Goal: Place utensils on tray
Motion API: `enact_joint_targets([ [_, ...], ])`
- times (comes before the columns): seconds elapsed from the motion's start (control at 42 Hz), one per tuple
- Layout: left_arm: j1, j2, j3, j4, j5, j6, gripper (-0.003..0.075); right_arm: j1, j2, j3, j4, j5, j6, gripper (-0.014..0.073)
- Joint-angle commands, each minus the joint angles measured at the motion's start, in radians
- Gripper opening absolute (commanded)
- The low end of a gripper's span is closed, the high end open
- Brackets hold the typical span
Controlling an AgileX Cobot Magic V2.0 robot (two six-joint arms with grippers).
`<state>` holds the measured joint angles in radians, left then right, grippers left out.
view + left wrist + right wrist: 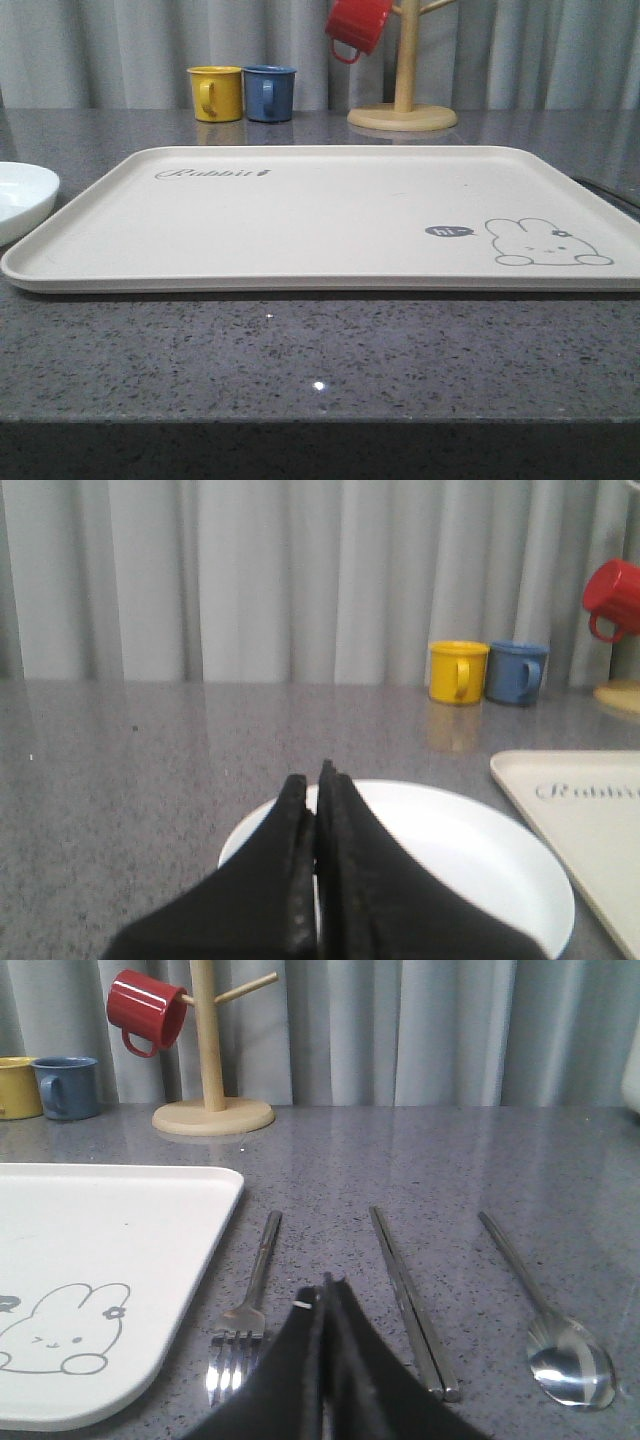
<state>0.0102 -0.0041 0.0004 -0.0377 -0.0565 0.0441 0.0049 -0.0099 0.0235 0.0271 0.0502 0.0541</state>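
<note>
Cream tray (330, 215) printed with grey script "Rabbit", small dark speech bubble reading "hi~" beside rabbit drawing (545, 243)

Cream rectangular tray (330, 215) with rounded corners and a low rim lay flat on the grey counter, bare, with "Rabbit" script at its far left and a grey rabbit drawing at its near right. Fork (246, 1313), chopsticks (410, 1298) and spoon (545, 1315), silver with dark handles, lay on the counter to the tray's right, off it. They sat roughly parallel and apart, fork nearest the tray edge, chopsticks between, spoon outermost.
</note>
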Motion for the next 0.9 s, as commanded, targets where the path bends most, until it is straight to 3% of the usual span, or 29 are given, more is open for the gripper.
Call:
enact_joint_targets([
  [0.0, 0.002, -0.017, -0.037, -0.004, -0.147, -0.001, -0.002, -0.006, -0.017, -0.084, -0.002, -0.05, -0.004, -0.0067],
  [0.238, 0.002, 0.031, -0.35, 0.002, 0.024, -0.001, -0.002, -0.006, 0.062, -0.391, -0.013, 0.135, -0.007, -0.0067],
  [0.547, 0.002, 0.318, -0.747, 0.003, 0.466, -0.001, -0.002, -0.006, 0.362, -0.746, -0.014, 0.402, -0.007, -0.0067],
  [0.88, 0.002, 0.487, -0.718, 0.003, 0.531, -0.001, -0.002, -0.006, 0.564, -0.761, -0.014, 0.562, -0.007, -0.0067],
])
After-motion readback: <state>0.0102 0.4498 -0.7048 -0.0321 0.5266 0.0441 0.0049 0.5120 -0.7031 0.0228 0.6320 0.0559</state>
